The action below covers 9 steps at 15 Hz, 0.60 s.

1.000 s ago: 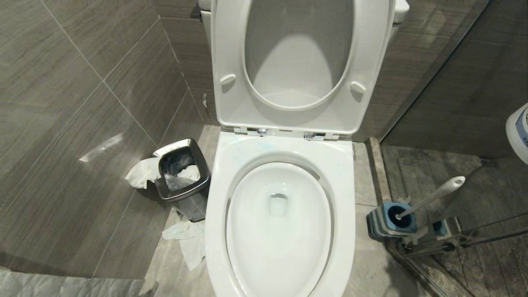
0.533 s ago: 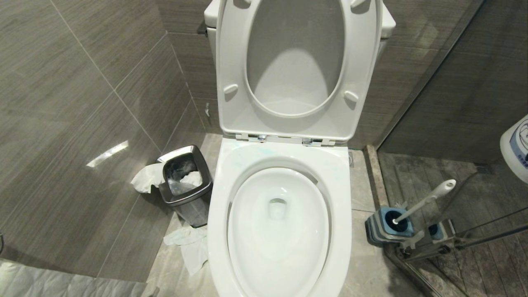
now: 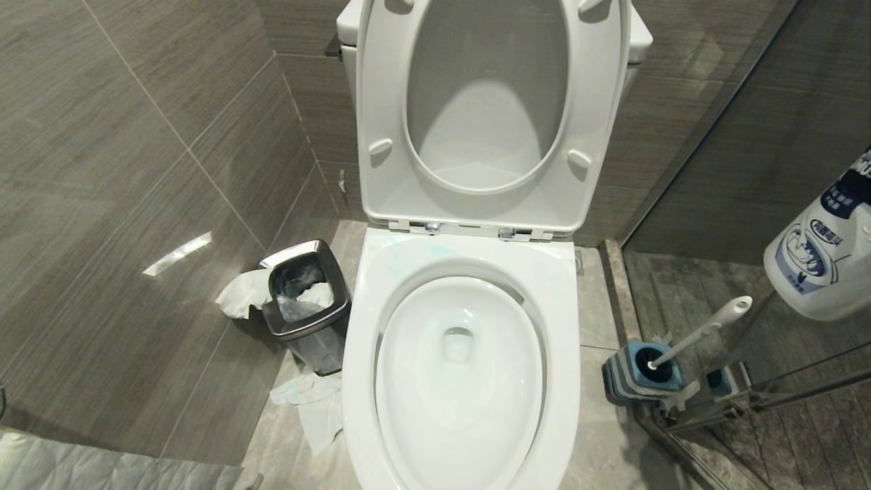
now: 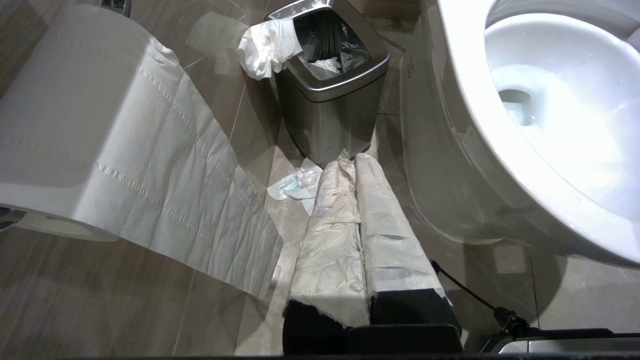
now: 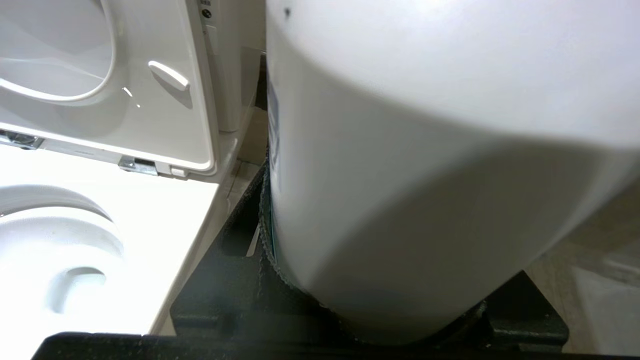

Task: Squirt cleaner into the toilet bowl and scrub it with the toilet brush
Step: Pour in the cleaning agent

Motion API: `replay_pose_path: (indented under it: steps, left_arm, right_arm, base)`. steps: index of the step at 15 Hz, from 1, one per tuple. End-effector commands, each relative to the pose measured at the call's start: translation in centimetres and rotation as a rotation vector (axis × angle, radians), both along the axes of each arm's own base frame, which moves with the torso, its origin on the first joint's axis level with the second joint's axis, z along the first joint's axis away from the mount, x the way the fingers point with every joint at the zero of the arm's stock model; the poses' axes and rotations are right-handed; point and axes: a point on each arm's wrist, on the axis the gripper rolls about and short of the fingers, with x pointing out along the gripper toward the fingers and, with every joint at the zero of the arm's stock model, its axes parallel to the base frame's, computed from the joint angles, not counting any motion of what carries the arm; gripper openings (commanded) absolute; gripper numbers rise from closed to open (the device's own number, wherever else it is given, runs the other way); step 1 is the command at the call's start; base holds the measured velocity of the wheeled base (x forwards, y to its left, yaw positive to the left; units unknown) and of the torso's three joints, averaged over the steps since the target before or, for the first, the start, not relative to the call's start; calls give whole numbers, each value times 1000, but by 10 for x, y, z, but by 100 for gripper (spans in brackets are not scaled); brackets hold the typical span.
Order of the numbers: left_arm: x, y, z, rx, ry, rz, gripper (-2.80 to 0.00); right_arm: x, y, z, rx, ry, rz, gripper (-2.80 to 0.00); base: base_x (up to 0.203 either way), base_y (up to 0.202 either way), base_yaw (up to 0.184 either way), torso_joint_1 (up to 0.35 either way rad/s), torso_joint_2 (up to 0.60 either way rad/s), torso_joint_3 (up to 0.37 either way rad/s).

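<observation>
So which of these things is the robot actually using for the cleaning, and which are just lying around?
For the job:
- toilet bowl, seat up
- cleaner bottle, held in the right gripper
- toilet brush, in its blue-and-grey holder

Just lying about:
- steel bin with tissue over its rim
- crumpled tissue on the floor
- toilet paper roll

bin [image 3: 303, 299] left of toilet bowl [image 3: 459, 367], toilet brush [image 3: 701, 330] right

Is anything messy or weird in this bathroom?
Yes. Crumpled paper hangs over the rim of the bin instead of lying inside, and more paper lies on the floor between the bin and the toilet. The brush leans tilted in its holder.
</observation>
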Motion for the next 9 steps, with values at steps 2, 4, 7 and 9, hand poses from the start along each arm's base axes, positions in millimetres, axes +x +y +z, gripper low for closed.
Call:
replay_pose_path:
  steps: [2,4,7,9]
  left_arm:
    - [0,0,0,2,2,0,-280]
    - [0,0,0,3,2,0,-280]
    - [0,0,-1,3,3,0,-280]
    - [0,0,-1,3,3,0,-280]
  right_arm:
    - [34,26,-11,-19,44,34,-280]
    - [50,49,-14,-40,46,46,-280]
    - [65,88,-21,-50,61,95,-280]
    - [79,102,-19,-50,60,104,-280]
  base:
    - [0,0,0,0,0,0]
    - [0,0,0,0,0,0]
    - [0,0,0,0,0,0]
    - [0,0,0,0,0,0]
